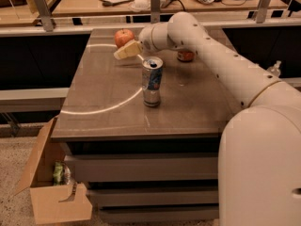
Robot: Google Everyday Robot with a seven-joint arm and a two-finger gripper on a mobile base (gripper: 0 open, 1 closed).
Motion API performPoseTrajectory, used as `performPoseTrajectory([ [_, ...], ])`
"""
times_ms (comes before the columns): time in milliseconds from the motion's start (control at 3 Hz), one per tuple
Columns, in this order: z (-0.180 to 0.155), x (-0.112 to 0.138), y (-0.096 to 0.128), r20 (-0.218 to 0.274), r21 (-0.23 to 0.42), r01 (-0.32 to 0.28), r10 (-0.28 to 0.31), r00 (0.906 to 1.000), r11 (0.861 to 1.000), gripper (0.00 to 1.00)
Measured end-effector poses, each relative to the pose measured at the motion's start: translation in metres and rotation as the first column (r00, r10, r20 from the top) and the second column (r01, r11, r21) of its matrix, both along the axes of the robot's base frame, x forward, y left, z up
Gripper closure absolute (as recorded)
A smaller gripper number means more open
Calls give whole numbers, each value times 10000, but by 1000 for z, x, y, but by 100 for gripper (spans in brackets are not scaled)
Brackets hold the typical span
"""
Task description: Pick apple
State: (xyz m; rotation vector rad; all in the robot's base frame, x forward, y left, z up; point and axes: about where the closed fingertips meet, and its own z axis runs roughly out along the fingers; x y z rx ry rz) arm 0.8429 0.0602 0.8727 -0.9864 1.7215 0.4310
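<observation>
The apple (pixel 123 37) is small, round and red-orange, and sits near the far edge of the brown table (pixel 108 98). My gripper (pixel 127 50) reaches in from the right on the white arm and hovers just in front of the apple, slightly to its right, its pale fingers pointing left. It holds nothing that I can see. A blue-and-silver can (pixel 152 81) stands upright in the middle of the table, in front of the gripper. An orange soda can (pixel 185 55) stands behind the arm, mostly hidden.
A rail with metal posts (pixel 155 6) runs behind the table, and desks with papers lie beyond it. An open cardboard box (pixel 51 182) sits on the floor at the lower left. My white base (pixel 263 168) fills the lower right.
</observation>
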Motion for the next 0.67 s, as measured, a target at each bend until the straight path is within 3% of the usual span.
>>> performPoseTrajectory([
  [667, -6, 25, 14, 14, 418, 115, -116, 9999, 9991, 0],
])
